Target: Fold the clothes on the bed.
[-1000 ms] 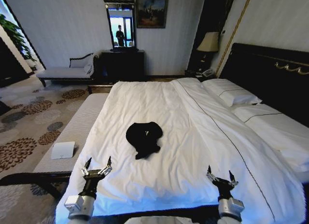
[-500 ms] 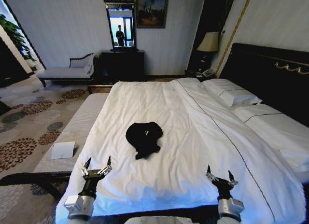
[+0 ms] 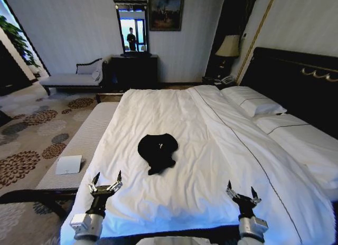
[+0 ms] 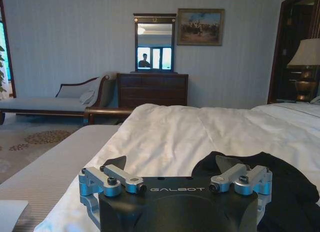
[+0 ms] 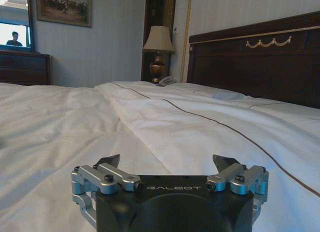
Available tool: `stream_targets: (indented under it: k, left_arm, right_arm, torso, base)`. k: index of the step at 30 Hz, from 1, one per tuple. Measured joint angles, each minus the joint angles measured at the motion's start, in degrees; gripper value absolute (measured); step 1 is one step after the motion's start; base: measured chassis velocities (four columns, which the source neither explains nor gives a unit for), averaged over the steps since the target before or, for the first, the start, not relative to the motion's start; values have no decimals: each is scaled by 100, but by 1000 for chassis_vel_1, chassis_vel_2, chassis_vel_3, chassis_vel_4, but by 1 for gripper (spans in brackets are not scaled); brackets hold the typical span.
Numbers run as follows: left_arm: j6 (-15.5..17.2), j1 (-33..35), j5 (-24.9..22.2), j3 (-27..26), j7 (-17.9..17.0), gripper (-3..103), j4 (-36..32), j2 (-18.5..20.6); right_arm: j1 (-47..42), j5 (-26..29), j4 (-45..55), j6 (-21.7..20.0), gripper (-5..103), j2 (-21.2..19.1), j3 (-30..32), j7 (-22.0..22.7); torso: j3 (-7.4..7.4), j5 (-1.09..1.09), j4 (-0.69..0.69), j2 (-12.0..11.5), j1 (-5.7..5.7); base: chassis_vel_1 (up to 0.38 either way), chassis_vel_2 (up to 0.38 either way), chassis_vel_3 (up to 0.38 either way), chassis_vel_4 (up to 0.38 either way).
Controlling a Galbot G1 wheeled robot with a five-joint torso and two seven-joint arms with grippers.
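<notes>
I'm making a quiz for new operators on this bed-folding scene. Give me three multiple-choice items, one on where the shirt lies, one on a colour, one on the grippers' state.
1. Where does the T-shirt lie?
A. Bunched on the bed, ahead of both grippers
B. On a pillow
C. On the carpet

2. What colour is the T-shirt?
A. White
B. Black
C. Red

3. How do the left gripper and right gripper stand?
A. Both shut on the shirt
B. One holds a pillow
C. Both open, holding nothing

Answers: 1 A, the head view shows it crumpled mid-duvet beyond the grippers. 2 B, it is dark against the white duvet. 3 C, each gripper's fingers are spread apart over the near edge of the bed.
</notes>
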Motion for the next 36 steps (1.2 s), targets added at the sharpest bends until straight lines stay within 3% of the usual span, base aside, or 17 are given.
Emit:
stream_targets:
  k: [5,10,12,13,18,19,23,24,26,29,36]
  left_arm:
    - [0,-4,-1,-3,0,100,30,-7]
    - [24,-23,-53,-5,1,100,129,3]
    - [37,-46,-101,-7,4,100,197,8]
    - [37,-46,-101,-7,4,100,197,8]
    - [42,-87,-124,-78,44,100,308,79]
    - [42,-87,-124,-78,44,100,308,79]
    - [75,-159,-127,-80,31,100,386,56]
    - [75,-159,-127,-80,31,100,386,56]
    - [73,-213,-51,-22,17,100,454,2]
    - [50,-269,24,46,-9,100,506,-85]
    - [23,-298,-14,0,-5,100,626,-28]
  right_arm:
    - [32,66,56,-40,100,-67,-77,1]
    - [191,255,224,-309,100,-424,-257,15]
    - [389,756,487,-808,100,-824,-400,36]
    - [389,756,487,-808,100,-824,-400,36]
    - [876,2013,688,-1734,100,-1614,-625,77]
    - [876,2013,688,-1734,100,-1614,-625,77]
    - [1557,3207,480,-2265,100,-2561,-1035,122]
    - [1557,3207,480,-2265,100,-2561,-1035,122]
    - [2052,4235,257,-2562,100,-3210,-1407,273]
    - [2705,5178,-171,-2815,100,-3761,-1872,338]
    - [4193,5919,-1223,-3086,100,-3972,-2956,339]
  torso:
    - [0,1,-1,0,1]
    - [0,1,0,0,-1]
    - [0,0,1,0,0]
    - [0,0,1,0,0]
    - [0,2,-1,0,0]
    - [0,2,-1,0,0]
    - [0,2,-1,0,0]
    - [0,2,-1,0,0]
    - [0,0,3,0,0]
    - [1,0,-2,0,1]
    - [1,-1,2,0,0]
  base:
    - [0,0,0,0]
    - [0,0,0,0]
    - [0,0,0,0]
    - [0,0,0,0]
    - [0,0,0,0]
    - [0,0,0,0]
    - [0,0,0,0]
    - [0,0,0,0]
    - [0,0,0,0]
    - [0,0,0,0]
    - [0,0,0,0]
